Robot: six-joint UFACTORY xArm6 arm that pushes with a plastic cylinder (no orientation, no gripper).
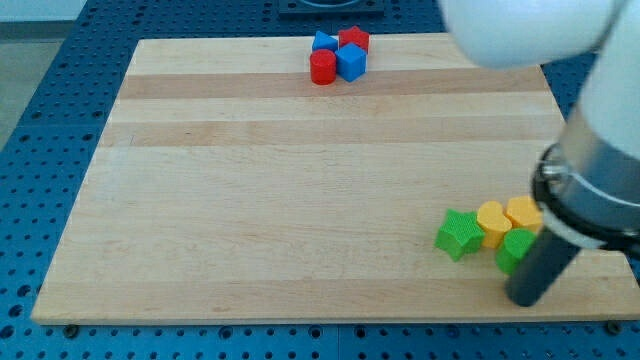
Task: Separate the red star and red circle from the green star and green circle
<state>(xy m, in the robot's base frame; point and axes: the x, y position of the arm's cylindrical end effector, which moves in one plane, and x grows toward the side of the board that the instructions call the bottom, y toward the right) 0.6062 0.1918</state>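
Observation:
The red star and the red circle sit at the view's top centre, packed with two blue blocks. The green star lies at the view's lower right. The green circle sits just right of it, partly hidden by the rod. My tip rests on the board just below and right of the green circle, close to or touching it. The two red blocks are far from the two green ones.
A blue cube and another blue block touch the red pair. A yellow heart and a yellow block touch the green pair. The arm's white and grey body covers the view's right side. The board's bottom edge is near my tip.

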